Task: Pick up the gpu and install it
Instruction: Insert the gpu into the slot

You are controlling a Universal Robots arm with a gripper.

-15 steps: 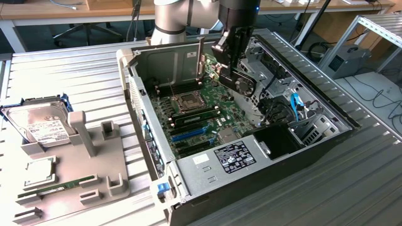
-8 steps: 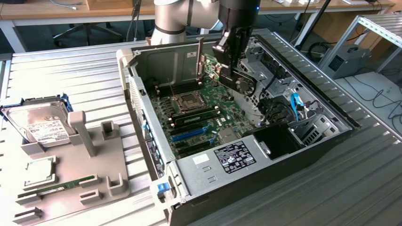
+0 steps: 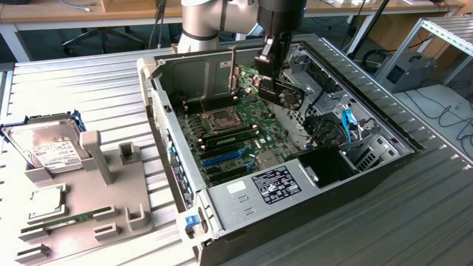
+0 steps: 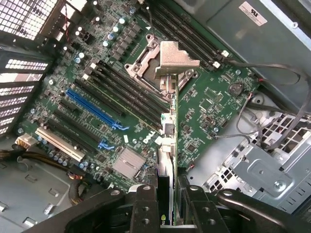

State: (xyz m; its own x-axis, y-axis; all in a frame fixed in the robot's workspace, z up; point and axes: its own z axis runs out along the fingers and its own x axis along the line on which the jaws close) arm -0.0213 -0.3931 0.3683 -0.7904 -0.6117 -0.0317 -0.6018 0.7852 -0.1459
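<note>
The single hand [image 3: 272, 71] was clenched on the one gpu [image 3: 287, 93], its two fingers [image 4: 145, 204] pinching the card edge-on. The gpu [image 4: 170, 128] hung inside the open computer case [image 3: 355, 183], above the motherboard [image 4: 214, 107] and apart from it, with its silver bracket [image 4: 176, 57] at the end away from the hand, over the CPU socket [image 4: 146, 65]. One blue slot [image 4: 95, 110] lay beside the card's line. On the counter [image 3: 88, 88], at the exterior view's left, a grey holder [image 3: 111, 199] carried one hard drive [image 3: 46, 145], one processor chip [image 3: 46, 202] and one green memory stick [image 3: 68, 220].
</note>
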